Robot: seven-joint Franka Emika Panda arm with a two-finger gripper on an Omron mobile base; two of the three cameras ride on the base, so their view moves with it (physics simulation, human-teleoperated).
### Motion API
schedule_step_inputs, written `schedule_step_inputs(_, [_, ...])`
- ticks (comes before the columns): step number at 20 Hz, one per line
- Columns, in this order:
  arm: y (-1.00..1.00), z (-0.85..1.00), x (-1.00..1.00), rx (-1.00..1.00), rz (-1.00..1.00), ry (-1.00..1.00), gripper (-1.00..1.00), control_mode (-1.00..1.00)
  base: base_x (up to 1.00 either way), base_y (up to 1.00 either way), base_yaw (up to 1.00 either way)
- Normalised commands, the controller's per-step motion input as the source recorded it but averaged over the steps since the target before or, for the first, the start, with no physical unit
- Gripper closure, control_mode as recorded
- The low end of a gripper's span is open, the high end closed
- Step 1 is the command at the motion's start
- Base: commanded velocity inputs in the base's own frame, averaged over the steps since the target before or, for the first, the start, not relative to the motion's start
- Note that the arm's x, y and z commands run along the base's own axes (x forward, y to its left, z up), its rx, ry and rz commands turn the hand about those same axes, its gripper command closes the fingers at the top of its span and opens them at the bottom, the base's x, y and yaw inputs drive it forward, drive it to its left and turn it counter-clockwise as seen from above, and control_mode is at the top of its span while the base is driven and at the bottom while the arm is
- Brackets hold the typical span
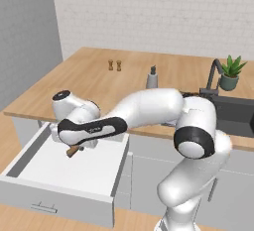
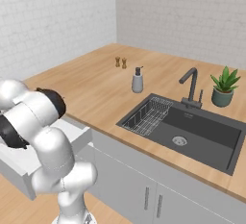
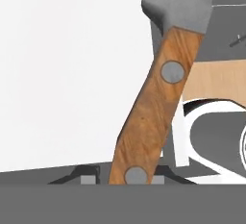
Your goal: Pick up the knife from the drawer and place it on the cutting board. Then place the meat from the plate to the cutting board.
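The knife (image 3: 153,107) fills the middle of the hand view, its brown riveted handle running from the bottom centre up to the grey blade at upper right, and the fingers (image 3: 126,177) look pinched on the butt of that handle. In the left base view the handle end pokes out beneath the hand at centre left, above the white floor of the open drawer (image 1: 59,195). The desk (image 1: 99,84) stretches behind, with a soap bottle (image 1: 152,78) and two small shakers (image 1: 114,65) near the wall. The grip sits far back on the handle, so I'd say the blade could swing or slip free during the lift, or clip the drawer wall.
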Motion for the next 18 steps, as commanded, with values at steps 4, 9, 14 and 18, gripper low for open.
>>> schedule_step_inputs(4, [-1.0, 0.5, -0.17, 0.01, 0.0, 0.03, 1.0, -1.0, 0.0, 0.0, 0.0])
schedule_step_inputs(9, [-1.0, 0.39, -0.3, 0.08, 0.0, 0.0, 1.0, -1.0, 0.0, 0.0, 0.0])
schedule_step_inputs(14, [-0.94, 0.15, -0.21, 0.08, -0.05, 0.0, 1.0, -1.0, 0.0, 0.0, 0.0])
schedule_step_inputs(18, [-0.68, 0.02, -0.07, 0.07, 0.0, 0.0, 1.0, -1.0, 0.0, 0.0, 0.0])
